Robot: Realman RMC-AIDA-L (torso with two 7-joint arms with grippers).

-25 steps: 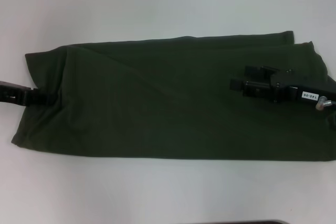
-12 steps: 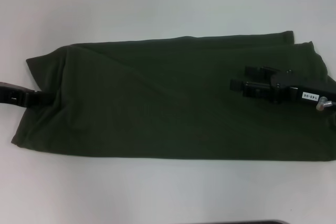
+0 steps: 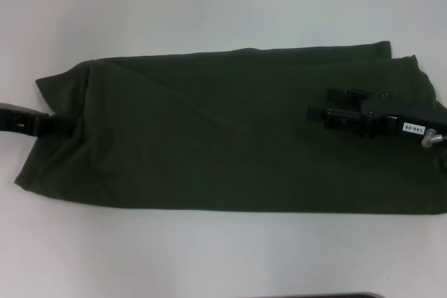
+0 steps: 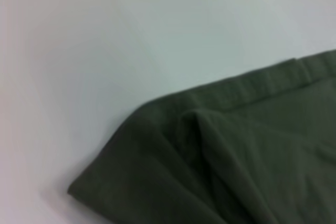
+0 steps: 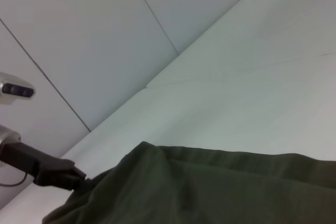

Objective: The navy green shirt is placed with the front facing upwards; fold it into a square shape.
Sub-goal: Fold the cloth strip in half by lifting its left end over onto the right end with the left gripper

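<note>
Shirt: The navy green shirt lies flat on the white bench. It is folded into a long band that runs from left to right across the head view. No letters show on the side that faces up.

Shirt edges: A hem runs along the far edge near the right end. The right end goes out of the head view. The left end has a slanted fold and a soft corner. The left wrist view shows that corner with a fold ridge by it.

Left hand: The left hand is at the left end of the shirt, about halfway along that edge. Its tips meet the cloth there and are lost in the dark green. It looks like it is clenched and pinching the edge. The right wrist view shows it far off as a dark bar that reaches the shirt edge.

Right hand: The right hand is over the right part of the shirt and points left. Its two black fingers are spread apart with a gap between them, so it is released and grips nothing. I cannot tell if it touches the cloth under it.

Bench: White and bare around the shirt, with pale wall panels behind it.
</note>
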